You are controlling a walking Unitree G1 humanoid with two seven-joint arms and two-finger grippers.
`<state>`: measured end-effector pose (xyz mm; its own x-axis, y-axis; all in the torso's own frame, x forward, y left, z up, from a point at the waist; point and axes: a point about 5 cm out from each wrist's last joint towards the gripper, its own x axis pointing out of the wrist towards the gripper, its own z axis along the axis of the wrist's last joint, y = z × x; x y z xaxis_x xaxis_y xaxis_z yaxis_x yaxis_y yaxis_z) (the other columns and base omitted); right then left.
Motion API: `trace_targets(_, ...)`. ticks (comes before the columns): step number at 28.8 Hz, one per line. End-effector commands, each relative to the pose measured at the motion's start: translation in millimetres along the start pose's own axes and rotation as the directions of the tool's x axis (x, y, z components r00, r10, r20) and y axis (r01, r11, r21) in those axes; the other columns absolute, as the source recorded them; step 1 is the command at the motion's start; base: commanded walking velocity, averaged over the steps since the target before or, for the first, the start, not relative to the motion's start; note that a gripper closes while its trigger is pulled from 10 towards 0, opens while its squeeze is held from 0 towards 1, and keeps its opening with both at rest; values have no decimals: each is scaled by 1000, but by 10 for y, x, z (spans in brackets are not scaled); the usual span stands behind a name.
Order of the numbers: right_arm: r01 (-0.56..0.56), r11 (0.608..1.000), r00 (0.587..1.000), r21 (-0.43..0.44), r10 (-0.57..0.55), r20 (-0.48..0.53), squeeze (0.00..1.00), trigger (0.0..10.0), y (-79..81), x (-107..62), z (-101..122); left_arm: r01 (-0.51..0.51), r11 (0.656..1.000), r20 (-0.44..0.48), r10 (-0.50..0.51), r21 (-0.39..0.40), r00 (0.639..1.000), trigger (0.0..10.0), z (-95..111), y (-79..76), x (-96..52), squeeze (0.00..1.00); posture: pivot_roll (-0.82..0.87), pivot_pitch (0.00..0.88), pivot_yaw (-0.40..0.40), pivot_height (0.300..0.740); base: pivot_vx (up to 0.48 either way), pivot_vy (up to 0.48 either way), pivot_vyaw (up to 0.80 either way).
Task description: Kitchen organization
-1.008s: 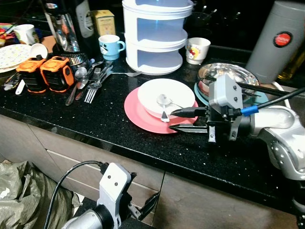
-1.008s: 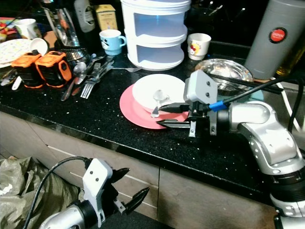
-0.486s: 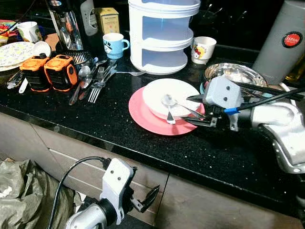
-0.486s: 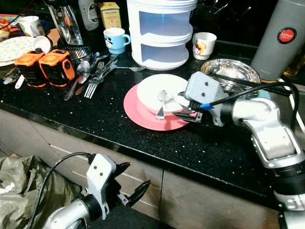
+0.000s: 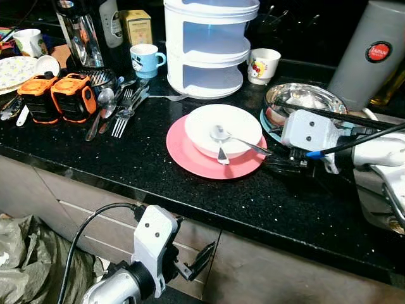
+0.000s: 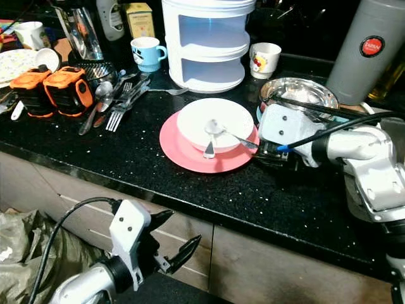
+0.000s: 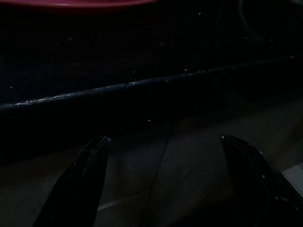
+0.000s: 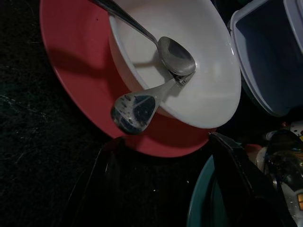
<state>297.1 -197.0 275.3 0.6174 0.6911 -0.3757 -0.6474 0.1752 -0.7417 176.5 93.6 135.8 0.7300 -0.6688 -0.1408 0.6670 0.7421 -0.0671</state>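
On the black tabletop [image 5: 126, 158] a white bowl [image 5: 223, 130] sits on a pink plate [image 5: 190, 155], with a spoon and a fork lying in the bowl, their handles reaching over its rim. The right gripper [image 5: 278, 163] hovers low over the tabletop just beside the plate's edge, its jaws spread wide and holding nothing. The left gripper [image 6: 180, 250] hangs below the tabletop's edge in front of the cabinet drawers [image 5: 82, 209], jaws also apart and empty.
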Motion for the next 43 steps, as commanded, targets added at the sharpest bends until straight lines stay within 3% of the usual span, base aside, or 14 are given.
trace_targets(1,-9,1000,1000,-14,9,-5,0,7216,-7,-28,-6,4,1000,-6,-4,-10,1000,10000,9,-17,-8,0,163,0,-2,740,0,0,0)
trace_targets(2,-13,1000,1000,-14,13,-1,0,2275,-2,-29,-2,5,1000,-6,-5,-10,1000,10000,18,-19,-5,0,162,0,0,740,0,0,0)
trace_targets(3,-16,1000,1000,-11,16,11,0,1098,4,-26,9,6,1000,-8,-6,-12,1000,10000,26,-23,-2,0,161,0,0,740,0,0,0)
trace_targets(5,-23,1000,999,-7,23,35,0,392,16,-19,42,6,1000,-9,-7,-13,1000,10000,36,-27,2,0,162,0,0,740,0,0,0)
trace_targets(7,-27,1000,998,-3,27,61,0,3647,29,-8,80,7,1000,-10,-7,-15,1000,10000,43,-32,9,0,163,0,0,740,0,0,0)
trace_targets(8,-27,1000,998,-3,27,61,0,3647,29,-8,80,7,1000,-10,-7,-15,1000,10000,43,-32,9,0,163,0,0,740,0,0,0)
trace_targets(9,-35,999,997,-2,35,75,0,10000,40,0,99,7,1000,-10,-7,-18,1000,10000,47,-36,13,0,162,0,0,740,0,0,0)
trace_targets(21,-89,996,983,-8,89,161,0,10000,156,140,239,8,1000,-28,-9,-28,1000,10000,5,-23,-3,0,161,0,2,740,0,0,0)
trace_targets(31,-46,999,982,-18,49,181,0,10000,105,218,289,11,1000,-34,-12,-28,999,10000,-5,-42,13,0,163,0,1,740,0,0,0)
trace_targets(32,-41,999,984,-21,44,175,0,4863,96,219,282,12,1000,-34,-13,-28,999,10000,1,-46,18,0,163,0,1,740,0,0,0)
trace_targets(34,-36,999,984,-24,40,171,0,4392,90,218,278,13,1000,-33,-14,-28,999,10000,5,-50,22,0,163,0,2,740,0,0,0)
trace_targets(35,-30,999,985,-26,34,169,0,784,85,215,275,14,1000,-32,-15,-27,999,10000,11,-52,26,0,163,0,2,740,0,0,0)
trace_targets(36,-24,999,985,-27,28,167,0,0,82,214,274,15,1000,-32,-16,-26,999,10000,16,-53,28,0,162,0,3,740,0,0,0)
trace_targets(43,-5,1000,985,-28,10,173,0,0,67,217,277,18,1000,-31,-19,-25,999,10000,26,-42,17,0,162,0,3,740,0,0,0)
